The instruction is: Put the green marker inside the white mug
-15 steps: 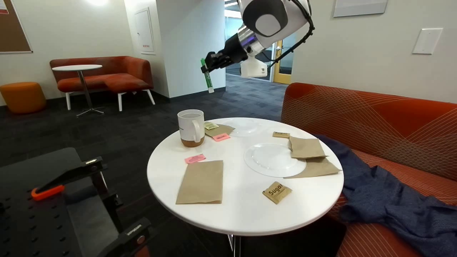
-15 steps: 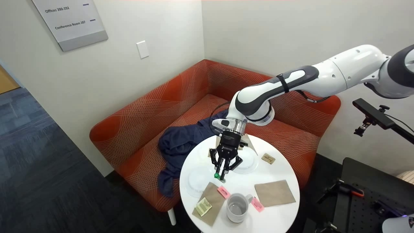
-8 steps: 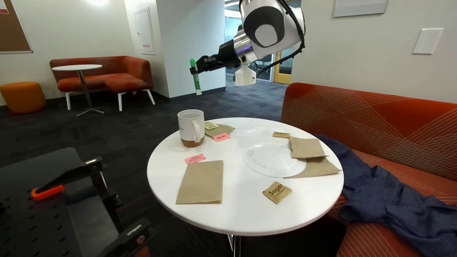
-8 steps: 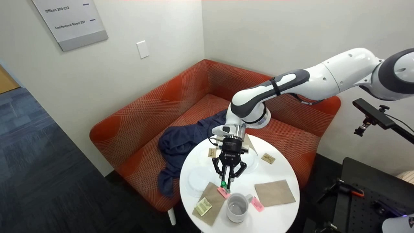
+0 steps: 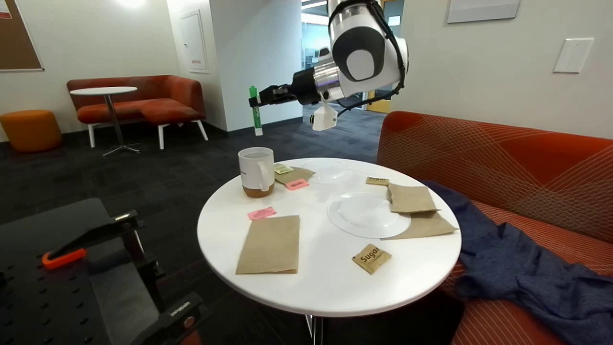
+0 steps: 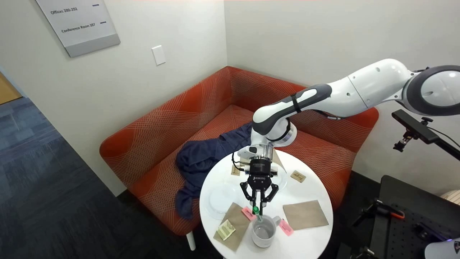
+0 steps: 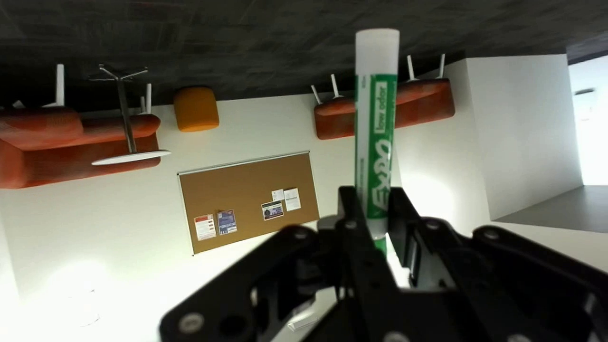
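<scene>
A black two-fingered tool (image 7: 373, 203) pinches the slim green plastic marker (image 5: 256, 116) near its top, almost upright, higher than the white cylindrical mug (image 5: 251, 173) by the edge of the round white tabletop (image 5: 322, 268), I'd guess for slipping in end-first.

Arm (image 6: 373, 82) outstretched, end effector (image 7: 374, 204) near level, fingers (image 7: 400, 209) clamped

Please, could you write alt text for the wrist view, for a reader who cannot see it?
A slim cylindrical green-and-white marker labelled Expo is gripped by a black two-fingered tool. The background appears upside down: dark floor at the top, low red sofas, an orange stool and a rectangular brown corkboard on a pale wall.
</scene>
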`<move>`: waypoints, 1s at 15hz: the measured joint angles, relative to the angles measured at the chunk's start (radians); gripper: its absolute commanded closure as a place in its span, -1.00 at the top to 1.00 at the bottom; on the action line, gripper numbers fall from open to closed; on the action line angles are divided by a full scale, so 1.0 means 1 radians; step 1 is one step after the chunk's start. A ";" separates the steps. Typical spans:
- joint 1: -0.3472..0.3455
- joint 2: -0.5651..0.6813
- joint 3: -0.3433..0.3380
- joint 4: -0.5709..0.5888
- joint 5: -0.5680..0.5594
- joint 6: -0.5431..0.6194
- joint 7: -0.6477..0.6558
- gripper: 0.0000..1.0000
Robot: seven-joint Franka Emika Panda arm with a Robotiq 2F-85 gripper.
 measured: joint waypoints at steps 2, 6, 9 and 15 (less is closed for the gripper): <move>0.049 -0.006 -0.061 0.022 0.021 -0.020 -0.019 -0.90; 0.149 -0.017 -0.172 0.054 0.046 -0.030 -0.069 -0.90; 0.202 -0.018 -0.227 0.067 0.064 -0.031 -0.096 -0.90; 0.262 -0.018 -0.287 0.076 0.069 -0.035 -0.118 -0.07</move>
